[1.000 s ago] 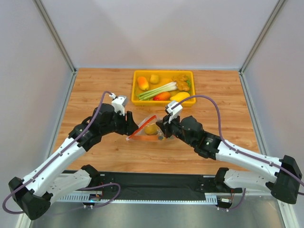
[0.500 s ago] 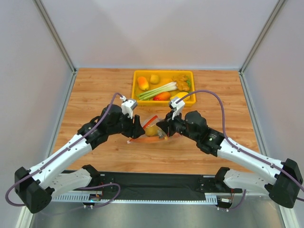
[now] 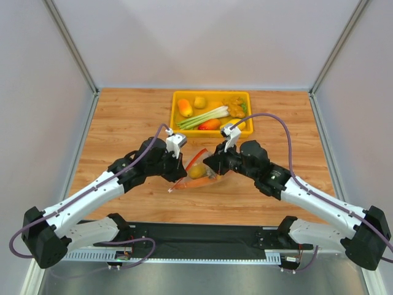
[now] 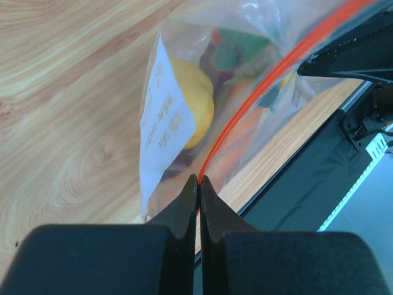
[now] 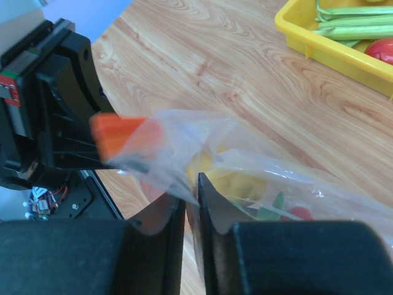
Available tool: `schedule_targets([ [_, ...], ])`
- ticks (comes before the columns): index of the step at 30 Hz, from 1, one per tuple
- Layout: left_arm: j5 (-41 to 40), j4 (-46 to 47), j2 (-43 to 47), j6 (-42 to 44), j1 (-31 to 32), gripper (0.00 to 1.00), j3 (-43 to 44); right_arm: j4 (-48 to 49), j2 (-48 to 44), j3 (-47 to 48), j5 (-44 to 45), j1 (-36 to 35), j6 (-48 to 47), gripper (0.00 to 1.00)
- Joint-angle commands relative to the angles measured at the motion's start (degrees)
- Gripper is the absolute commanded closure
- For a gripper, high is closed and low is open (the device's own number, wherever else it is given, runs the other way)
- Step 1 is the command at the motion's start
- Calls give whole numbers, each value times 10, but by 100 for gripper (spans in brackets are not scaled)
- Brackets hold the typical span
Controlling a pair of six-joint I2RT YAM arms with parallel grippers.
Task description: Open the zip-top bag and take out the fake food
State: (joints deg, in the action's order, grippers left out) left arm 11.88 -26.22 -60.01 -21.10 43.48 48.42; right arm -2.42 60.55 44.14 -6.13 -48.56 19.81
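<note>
Top: zip-top bag mid-table, left gripper at its 9 o'clock, right gripper at 3, yellow tray at 12.
Left wrist: fingers pressed together on the zip strip; yellow fruit inside.
Right wrist: fingers opening around the clear bag wall.
Pull apart slowly toward 9 and 3; thin film could slip.

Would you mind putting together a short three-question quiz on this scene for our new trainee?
1. True or false: the left gripper is shut on the red-orange strip of the bag.
2. Short answer: what is the right gripper opening around?
3. Where does the leek lie? A in the bag; B in the yellow tray; C in the right gripper.
Key: 1 true; 2 the clear plastic of the bag; 3 B.
</note>
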Motion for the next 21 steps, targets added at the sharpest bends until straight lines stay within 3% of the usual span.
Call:
schedule_targets([
  [1,-1,-42,9,41,2,100,52,-38,-10,41,2,7,-13,83],
  [2,-1,-56,13,47,2,100,64,-52,-17,52,4,7,-27,72],
  [3,2,-86,13,55,2,100,91,-78,-23,59,11,6,-51,51],
  [6,27,-153,7,84,3,100,150,-115,-56,80,23,7,-111,29],
  [10,69,-243,-27,127,2,100,213,-136,-114,103,11,7,-168,20],
  [21,166,-348,-49,210,2,100,285,-190,-89,195,-196,7,-292,20],
])
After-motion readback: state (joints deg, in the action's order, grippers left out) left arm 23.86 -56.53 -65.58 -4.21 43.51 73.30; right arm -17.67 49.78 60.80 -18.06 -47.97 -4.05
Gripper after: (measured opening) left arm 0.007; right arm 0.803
